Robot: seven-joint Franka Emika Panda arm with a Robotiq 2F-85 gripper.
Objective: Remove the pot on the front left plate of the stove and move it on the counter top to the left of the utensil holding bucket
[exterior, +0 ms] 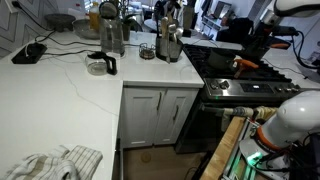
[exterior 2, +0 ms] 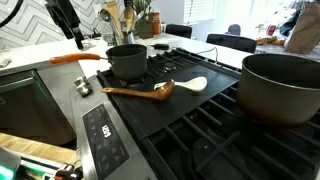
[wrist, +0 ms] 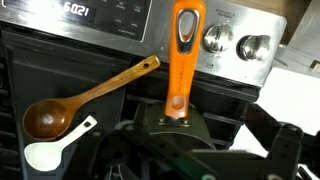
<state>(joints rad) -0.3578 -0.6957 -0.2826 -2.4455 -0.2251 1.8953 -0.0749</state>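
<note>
A dark pot (exterior 2: 126, 62) with a long orange handle (exterior 2: 75, 58) stands on the front burner of the black stove (exterior 2: 190, 120). It also shows in an exterior view (exterior: 243, 64). In the wrist view the pot (wrist: 170, 135) lies below me with its handle (wrist: 184, 45) pointing toward the stove's control panel. My gripper (exterior 2: 67, 25) hangs above the handle, apart from it, and looks open and empty. In the wrist view one dark finger (wrist: 285, 150) shows at the right edge. The utensil bucket (exterior 2: 114, 28) stands behind the pot, on the white counter (exterior: 70, 85).
A wooden spoon (exterior 2: 135, 92) and a white spoon (exterior 2: 190, 85) lie on the stove beside the pot; both show in the wrist view (wrist: 80, 100). A large dark pot (exterior 2: 282, 85) fills the neighbouring burner. Metal containers (exterior: 112, 35) and a cloth (exterior: 55, 162) are on the counter.
</note>
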